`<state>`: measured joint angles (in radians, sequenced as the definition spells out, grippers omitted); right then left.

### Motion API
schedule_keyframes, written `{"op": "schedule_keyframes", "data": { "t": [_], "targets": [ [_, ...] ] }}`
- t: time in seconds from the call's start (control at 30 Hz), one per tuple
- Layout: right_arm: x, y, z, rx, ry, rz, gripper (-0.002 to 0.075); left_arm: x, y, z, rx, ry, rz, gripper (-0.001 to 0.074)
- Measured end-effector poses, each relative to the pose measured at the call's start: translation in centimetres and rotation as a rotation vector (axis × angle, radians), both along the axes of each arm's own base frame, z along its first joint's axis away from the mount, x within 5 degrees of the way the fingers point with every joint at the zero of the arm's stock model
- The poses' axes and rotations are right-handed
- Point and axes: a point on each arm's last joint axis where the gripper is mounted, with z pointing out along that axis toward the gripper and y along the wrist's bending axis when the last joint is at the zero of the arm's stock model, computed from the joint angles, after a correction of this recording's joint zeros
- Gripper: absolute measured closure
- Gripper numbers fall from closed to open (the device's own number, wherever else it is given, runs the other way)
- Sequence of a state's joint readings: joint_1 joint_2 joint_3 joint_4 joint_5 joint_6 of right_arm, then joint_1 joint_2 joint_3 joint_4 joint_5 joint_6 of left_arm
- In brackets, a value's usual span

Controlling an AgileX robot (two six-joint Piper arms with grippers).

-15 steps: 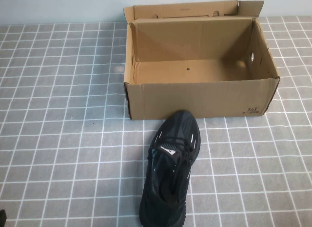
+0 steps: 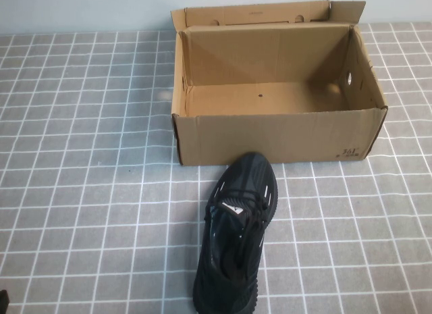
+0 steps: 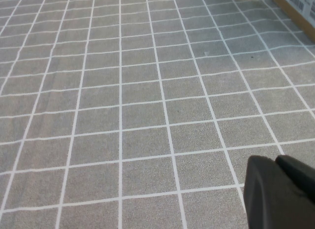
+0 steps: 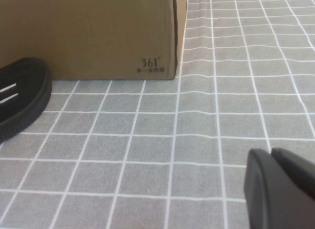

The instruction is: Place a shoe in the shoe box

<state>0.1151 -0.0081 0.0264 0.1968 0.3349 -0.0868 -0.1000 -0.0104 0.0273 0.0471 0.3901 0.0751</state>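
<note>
Both grippers parked low over the grid cloth, shoe outside the box.

We see the left gripper (image 3: 280, 189) only as a dark tip in its wrist view, over bare cloth; it is shut. Same for the right gripper (image 4: 280, 189): dark tip over the cloth, shut, box corner and shoe toe ahead of it. In the high view the shoe (image 2: 237, 236) lies lower centre of frame on the gridded tablecloth (image 2: 81, 192), toe just touching the near wall of the shoe box (image 2: 277, 135). Box sits upper centre, lid flap open and standing behind, interior bare.
</note>
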Motion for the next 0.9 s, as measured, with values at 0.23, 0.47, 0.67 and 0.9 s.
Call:
{"op": "schedule_keyframes", "data": {
  "t": [0.23,0.47,0.67,0.9],
  "targets": [
    [0.0,0.0,0.0,0.0,0.0,0.0,0.0742,0.0,0.0,0.0,0.0,0.0,0.0,0.0736],
    [0.0,0.0,0.0,0.0,0.0,0.0,0.0742,0.0,0.0,0.0,0.0,0.0,0.0,0.0736],
    [0.1,0.2,0.8,0.172,-0.056,-0.014,0.0742,0.0,0.0,0.0,0.0,0.0,0.0,0.0736],
    [0.2,0.3,1.9,0.501,-0.102,-0.05,0.0742,0.0,0.0,0.0,0.0,0.0,0.0,0.0736]
  ]
}}
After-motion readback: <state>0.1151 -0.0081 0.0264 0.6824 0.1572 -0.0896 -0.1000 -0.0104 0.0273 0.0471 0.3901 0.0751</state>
